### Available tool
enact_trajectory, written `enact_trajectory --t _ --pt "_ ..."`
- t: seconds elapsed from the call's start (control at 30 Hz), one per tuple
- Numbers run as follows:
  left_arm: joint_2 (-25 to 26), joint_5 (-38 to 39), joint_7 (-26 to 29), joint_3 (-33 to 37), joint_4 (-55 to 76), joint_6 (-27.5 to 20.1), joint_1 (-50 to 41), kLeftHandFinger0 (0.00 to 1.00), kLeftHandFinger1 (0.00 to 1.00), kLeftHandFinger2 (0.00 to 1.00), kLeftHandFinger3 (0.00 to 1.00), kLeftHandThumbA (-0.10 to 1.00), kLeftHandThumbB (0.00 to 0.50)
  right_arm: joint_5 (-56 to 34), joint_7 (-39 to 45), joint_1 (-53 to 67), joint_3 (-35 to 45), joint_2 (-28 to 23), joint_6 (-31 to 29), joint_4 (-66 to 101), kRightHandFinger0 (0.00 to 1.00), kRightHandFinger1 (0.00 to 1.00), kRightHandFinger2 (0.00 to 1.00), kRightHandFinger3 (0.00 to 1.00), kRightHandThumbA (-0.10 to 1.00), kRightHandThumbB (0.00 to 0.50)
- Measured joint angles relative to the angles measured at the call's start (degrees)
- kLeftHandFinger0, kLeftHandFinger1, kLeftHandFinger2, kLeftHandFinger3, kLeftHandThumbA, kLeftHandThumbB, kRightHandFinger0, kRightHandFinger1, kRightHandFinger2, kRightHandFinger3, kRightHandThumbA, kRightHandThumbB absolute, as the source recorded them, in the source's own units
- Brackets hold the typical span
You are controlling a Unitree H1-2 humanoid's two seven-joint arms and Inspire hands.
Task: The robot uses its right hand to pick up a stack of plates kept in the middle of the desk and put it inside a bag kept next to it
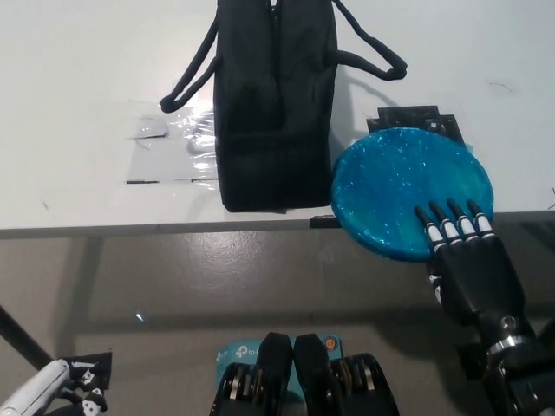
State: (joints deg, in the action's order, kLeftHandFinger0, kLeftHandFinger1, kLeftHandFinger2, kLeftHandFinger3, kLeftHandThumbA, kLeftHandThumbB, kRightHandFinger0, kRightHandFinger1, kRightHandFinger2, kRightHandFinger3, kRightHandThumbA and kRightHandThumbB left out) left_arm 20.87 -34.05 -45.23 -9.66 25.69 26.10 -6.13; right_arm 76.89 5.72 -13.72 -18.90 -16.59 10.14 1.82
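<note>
My fingers (451,227) lie spread, gripping nothing, on the blue plate stack (408,191) overhanging the desk's (78,78) near edge; stiff, glossy, likely slippery—best pinched at that rim.

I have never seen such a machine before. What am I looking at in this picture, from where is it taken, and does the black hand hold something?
The picture comes from a camera on a humanoid robot's head, looking steeply down at a white desk. The black right hand reaches in from the bottom right; its fingers lie spread on the near edge of the blue plates, which jut over the desk edge. It has not closed on them, so nothing is held yet. Beside the plates stands a black bag with handles. A clear plastic sheet lies left of the bag. The white left hand rests at the lower left, below the desk.
</note>
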Motion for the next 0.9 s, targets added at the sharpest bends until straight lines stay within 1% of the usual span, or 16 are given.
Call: enact_trajectory --t 0.07,0.17,0.3,0.33,0.4,0.47,0.53,0.73,0.8,0.83,0.9 --pt "-0.01 -0.09 -0.22 0.01 0.01 0.00 0.12 0.79 0.79 0.83 0.92 -0.10 0.000 0.14 -0.01 -0.88 -0.04 0.07 0.10 -1.41 1.00 1.00 1.00 1.00 0.46 0.500" --pt "-0.01 -0.27 -0.75 0.02 0.01 0.00 0.11 0.77 0.77 0.82 0.92 -0.10 0.000 0.28 -0.03 -1.71 -0.13 0.18 0.30 -2.09 1.00 1.00 1.00 1.00 0.42 0.500" --pt "-0.05 -0.61 -1.32 0.09 0.02 0.01 0.75 0.77 0.78 0.82 0.91 -0.10 0.000 0.85 -0.04 -3.91 -1.30 1.73 1.01 -5.01 1.00 1.00 1.00 1.00 0.42 0.500" --pt "-0.06 -0.72 -1.46 0.08 0.03 0.01 0.98 0.75 0.76 0.81 0.91 -0.10 0.000 0.92 -0.04 -4.24 -1.58 2.27 1.24 -5.27 1.00 1.00 1.00 1.00 0.39 0.500" --pt "-0.03 -0.99 -1.72 0.26 0.04 0.01 1.24 0.75 0.76 0.81 0.90 -0.10 0.000 0.91 -0.36 -4.76 -2.15 2.83 1.33 -7.14 1.00 1.00 1.00 1.00 0.38 0.500" --pt "-0.02 -1.07 -2.00 0.55 0.17 0.01 1.59 0.75 0.76 0.81 0.90 -0.10 0.000 0.96 -1.94 -4.88 -2.76 3.28 1.63 -10.14 1.00 1.00 1.00 1.00 0.38 0.500" --pt "-0.02 -1.13 -2.12 0.65 0.22 0.02 1.81 0.76 0.78 0.83 0.92 -0.10 0.000 0.99 -3.41 -5.06 -3.10 3.59 2.01 -11.13 1.00 1.00 1.00 1.00 0.38 0.500" --pt "0.05 -1.64 -3.10 0.75 0.27 0.02 2.17 0.76 0.77 0.82 0.91 -0.10 0.000 1.08 -7.67 -5.93 -4.35 3.51 2.64 -14.78 1.00 1.00 1.00 1.00 0.31 0.500" --pt "0.04 -1.90 -3.48 0.75 0.36 0.02 2.13 0.76 0.77 0.82 0.91 -0.10 0.000 1.12 -8.06 -6.07 -4.90 3.06 2.66 -15.06 1.00 1.00 1.00 1.00 0.31 0.500" --pt "0.04 -2.04 -3.59 0.75 0.44 0.02 2.14 0.76 0.77 0.81 0.90 -0.10 0.000 1.12 -8.08 -6.19 -5.19 2.70 2.68 -15.07 1.00 1.00 1.00 1.00 0.28 0.500" --pt "0.11 -2.17 -3.62 0.79 0.51 0.02 2.13 0.76 0.77 0.81 0.89 -0.10 0.000 1.18 -7.95 -6.45 -5.66 2.11 2.76 -14.96 1.00 1.00 1.00 1.00 0.26 0.500"
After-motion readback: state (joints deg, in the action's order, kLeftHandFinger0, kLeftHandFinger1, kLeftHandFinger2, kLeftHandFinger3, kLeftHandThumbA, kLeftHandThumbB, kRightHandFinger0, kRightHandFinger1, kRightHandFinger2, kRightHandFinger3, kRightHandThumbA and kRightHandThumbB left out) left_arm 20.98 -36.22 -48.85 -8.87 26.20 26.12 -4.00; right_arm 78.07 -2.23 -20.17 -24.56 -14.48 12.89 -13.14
